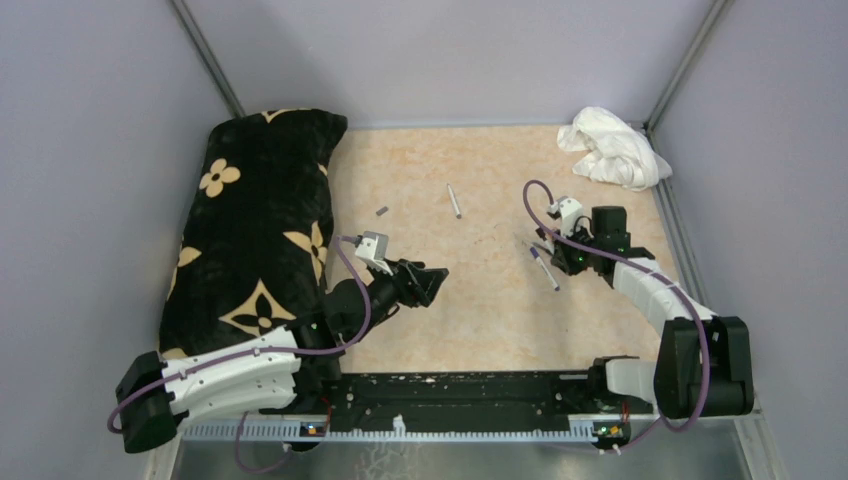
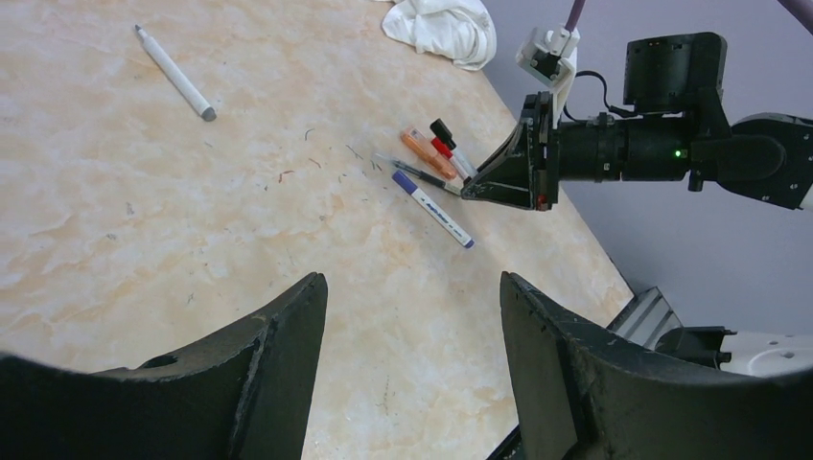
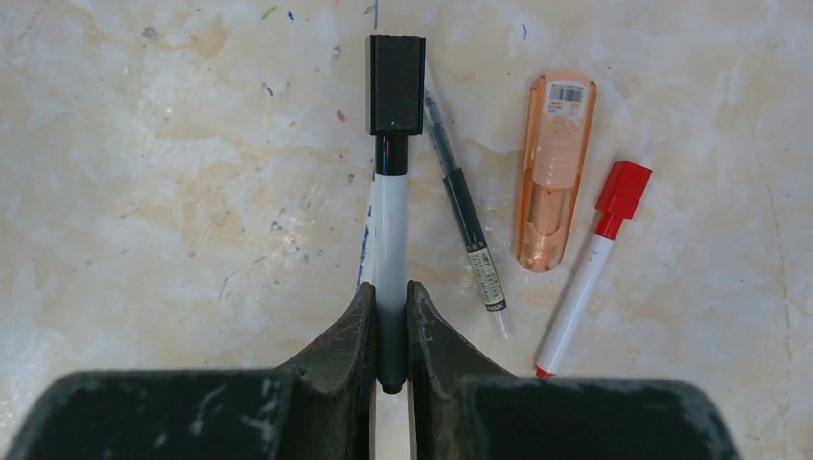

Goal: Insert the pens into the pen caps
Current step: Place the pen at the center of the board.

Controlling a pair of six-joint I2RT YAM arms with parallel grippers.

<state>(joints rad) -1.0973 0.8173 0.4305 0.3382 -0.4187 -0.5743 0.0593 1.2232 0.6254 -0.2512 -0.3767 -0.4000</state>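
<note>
Two arms stand at the bench (image 3: 144, 192), and only the right one holds something. The right pincer (image 3: 390, 297) is closed tight on the rear of a white pen (image 3: 390, 230), low at the right side of the bench. The black cap (image 3: 396, 84) sits on its tip. I judge that gripping the rear leaves the front free to press into the cap.

Just to the right lie a thin dark pen (image 3: 467, 220), an orange highlighter (image 3: 555, 172) and a red-capped marker (image 3: 590, 273).

The left pincer (image 2: 412, 287) stands wide open and empty over the middle, perhaps waiting. A grey pen (image 1: 454, 200) and a grey cap (image 1: 382, 211) lie farther away, apart.
</note>
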